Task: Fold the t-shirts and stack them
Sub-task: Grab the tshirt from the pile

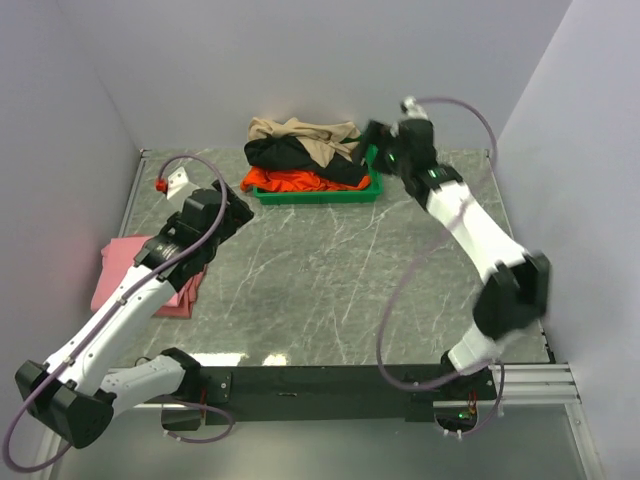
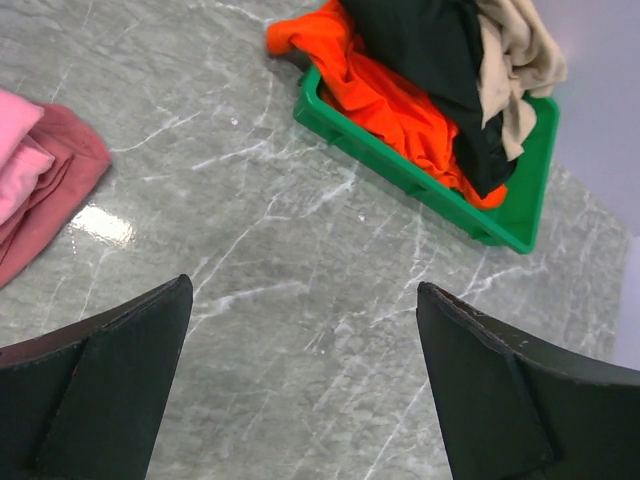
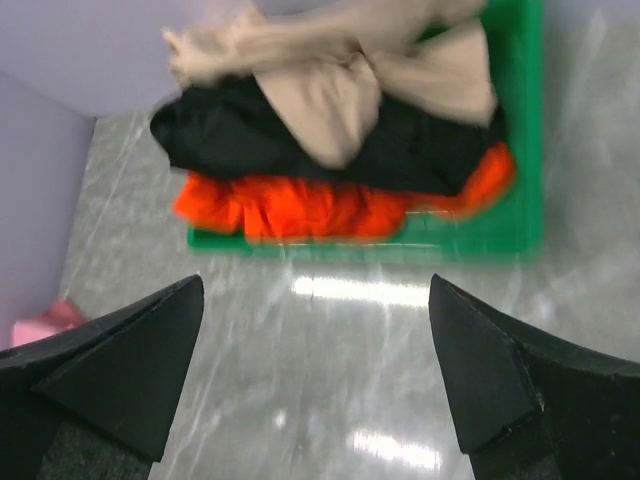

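A beige t-shirt, a black t-shirt and an orange t-shirt lie piled in a green tray at the back of the table. The pile also shows in the left wrist view, orange t-shirt, and in the right wrist view, black t-shirt. A folded pink t-shirt lies at the left, partly under the left arm, also in the left wrist view. My left gripper is open and empty above bare table. My right gripper is open and empty, close beside the tray's right end.
Grey walls close in the table at the back and both sides. A small white bracket with a red knob sits on the left arm's wrist. A black rail runs along the near edge.
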You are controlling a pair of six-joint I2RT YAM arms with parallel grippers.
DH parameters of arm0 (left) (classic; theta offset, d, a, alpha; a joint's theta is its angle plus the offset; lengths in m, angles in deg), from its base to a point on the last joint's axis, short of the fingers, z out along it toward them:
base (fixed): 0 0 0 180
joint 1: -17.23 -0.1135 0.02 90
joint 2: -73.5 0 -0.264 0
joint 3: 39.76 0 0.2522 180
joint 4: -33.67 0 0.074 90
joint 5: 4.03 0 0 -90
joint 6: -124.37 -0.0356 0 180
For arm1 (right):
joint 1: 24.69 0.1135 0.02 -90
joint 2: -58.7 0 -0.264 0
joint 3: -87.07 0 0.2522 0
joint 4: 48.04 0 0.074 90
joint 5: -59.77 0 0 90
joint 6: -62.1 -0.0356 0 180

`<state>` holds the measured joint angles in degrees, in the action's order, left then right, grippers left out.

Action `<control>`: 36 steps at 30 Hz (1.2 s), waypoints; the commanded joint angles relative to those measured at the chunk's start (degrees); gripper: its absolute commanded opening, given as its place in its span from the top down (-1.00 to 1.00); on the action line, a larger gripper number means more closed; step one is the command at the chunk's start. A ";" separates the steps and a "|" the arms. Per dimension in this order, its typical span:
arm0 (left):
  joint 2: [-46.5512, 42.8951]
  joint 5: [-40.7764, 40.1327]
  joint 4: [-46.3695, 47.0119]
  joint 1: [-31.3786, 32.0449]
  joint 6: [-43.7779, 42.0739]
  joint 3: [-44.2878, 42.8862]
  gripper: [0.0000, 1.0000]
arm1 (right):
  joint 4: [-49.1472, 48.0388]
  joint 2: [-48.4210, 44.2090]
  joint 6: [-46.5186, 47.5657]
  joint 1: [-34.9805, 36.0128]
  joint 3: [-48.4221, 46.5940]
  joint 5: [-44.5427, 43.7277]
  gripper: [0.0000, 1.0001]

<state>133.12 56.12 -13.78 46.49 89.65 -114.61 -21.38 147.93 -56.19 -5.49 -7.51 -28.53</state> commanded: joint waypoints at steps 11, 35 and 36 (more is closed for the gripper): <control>7.62 9.36 5.57 -7.63 -2.91 1.75 -0.99 | -18.04 47.80 22.05 1.10 -51.76 -5.82 -0.99; 11.05 13.76 5.22 -9.57 -2.99 2.28 -0.99 | -26.45 64.23 7.65 0.57 -60.70 -3.53 -0.71; 10.96 13.76 5.22 -9.66 -2.91 2.45 -0.99 | -25.92 63.88 6.60 0.66 -60.17 -4.58 -0.71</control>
<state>144.44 68.91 -9.50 37.25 87.55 -111.76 -47.37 211.89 -45.88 -4.70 -67.05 -32.23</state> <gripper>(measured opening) 0.994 0.853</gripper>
